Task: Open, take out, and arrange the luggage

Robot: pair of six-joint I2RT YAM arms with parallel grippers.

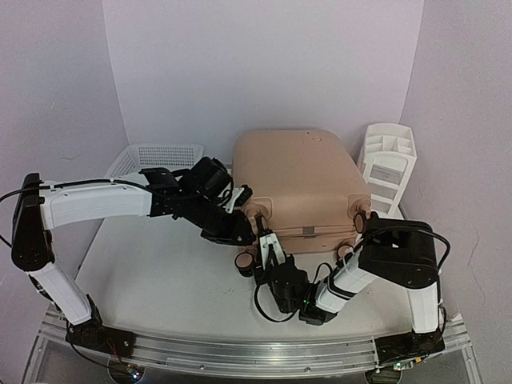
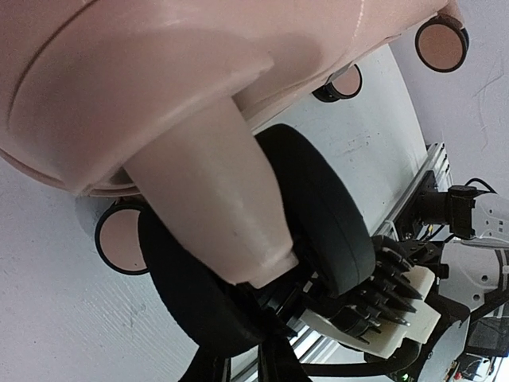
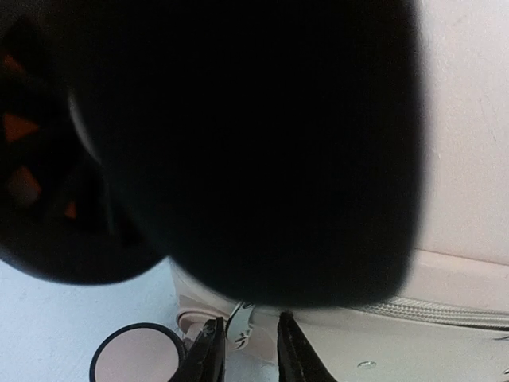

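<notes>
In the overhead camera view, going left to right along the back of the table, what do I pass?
white mesh basket → peach-pink luggage → white drawer organizer

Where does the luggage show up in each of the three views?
Top external: the luggage sits centre frame.
Left wrist: luggage fills the upper left, close up.
Right wrist: luggage is the pale zippered strip, bottom right.
Shared landmark: its beige-faced caster wheels.
</notes>
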